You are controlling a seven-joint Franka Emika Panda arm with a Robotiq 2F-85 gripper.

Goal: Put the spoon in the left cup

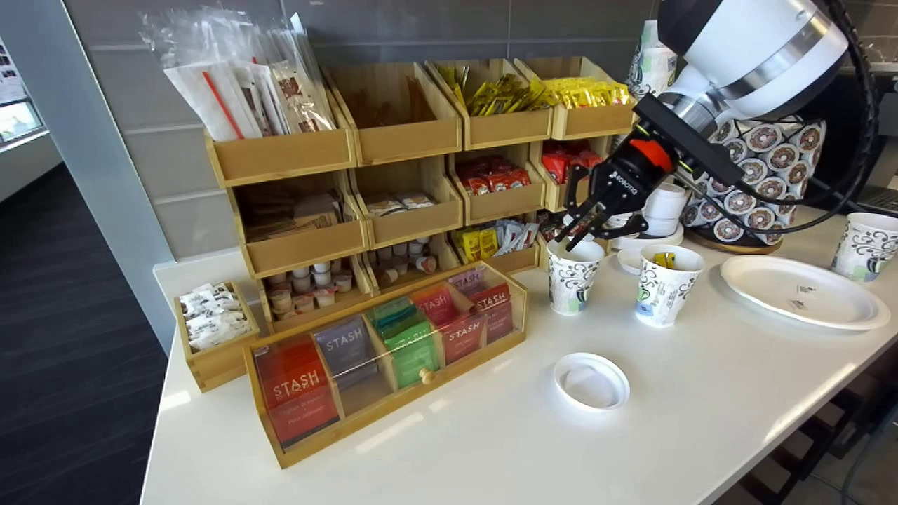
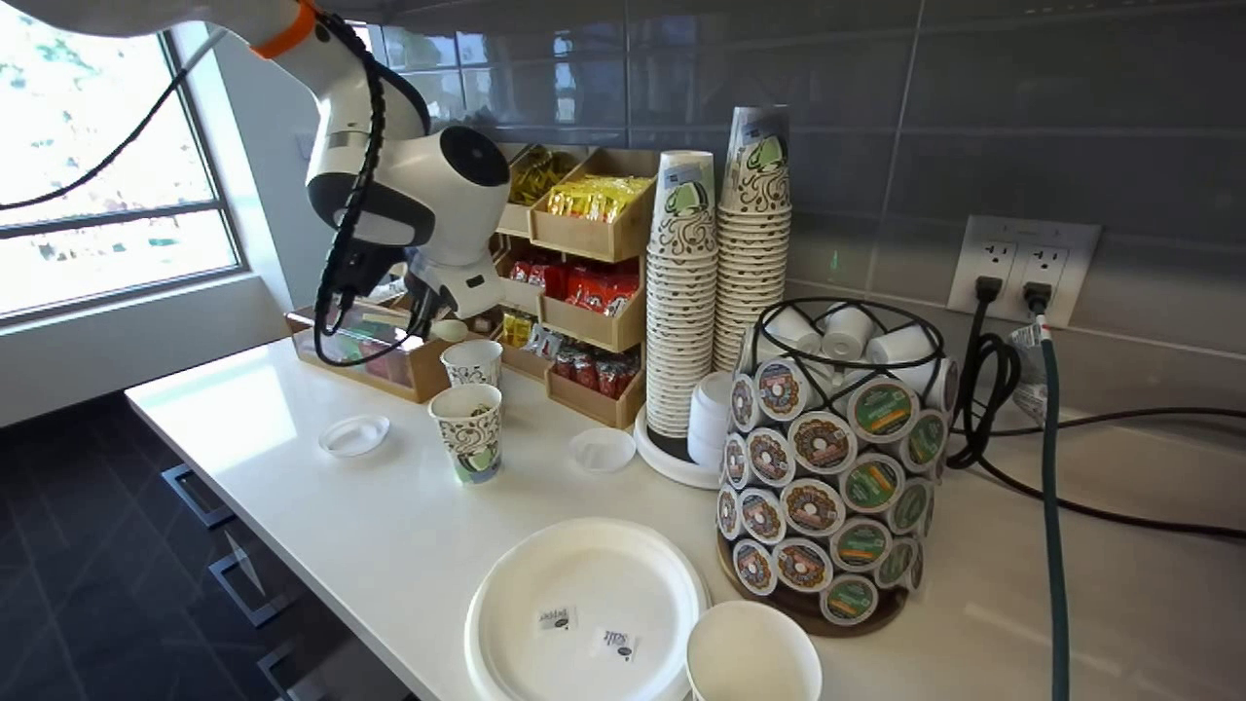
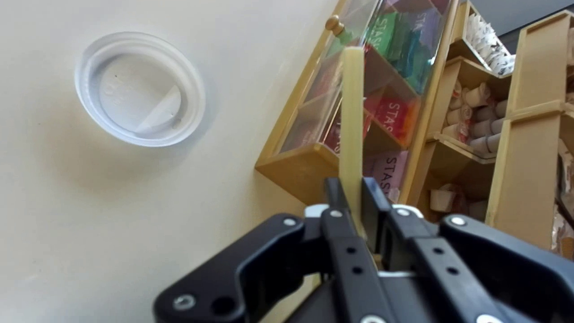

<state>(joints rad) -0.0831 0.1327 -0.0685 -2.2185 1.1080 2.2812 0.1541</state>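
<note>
My gripper [image 3: 350,190] is shut on the spoon [image 3: 352,112], whose narrow pale beige length sticks out beyond the fingertips in the wrist view. A pale oval end, which looks like the spoon's bowl [image 2: 450,330], shows beside the arm in an exterior view. The left cup [image 1: 572,284] is a white paper cup with dark scrolls and faint bluish-green patches. It stands upright beside the tea box; it also shows in an exterior view [image 2: 472,365]. The gripper [image 1: 572,233] is tilted just above this cup's mouth. Whether the spoon is inside the rim I cannot tell.
A second printed cup [image 1: 666,291] with a yellow packet stands close to the right. A white lid [image 1: 591,382] lies in front. The tea box [image 1: 393,358] and wooden shelves [image 1: 414,140] stand behind. A white plate [image 1: 744,280], a pod rack [image 2: 827,487] and tall cup stacks [image 2: 681,292] are nearby.
</note>
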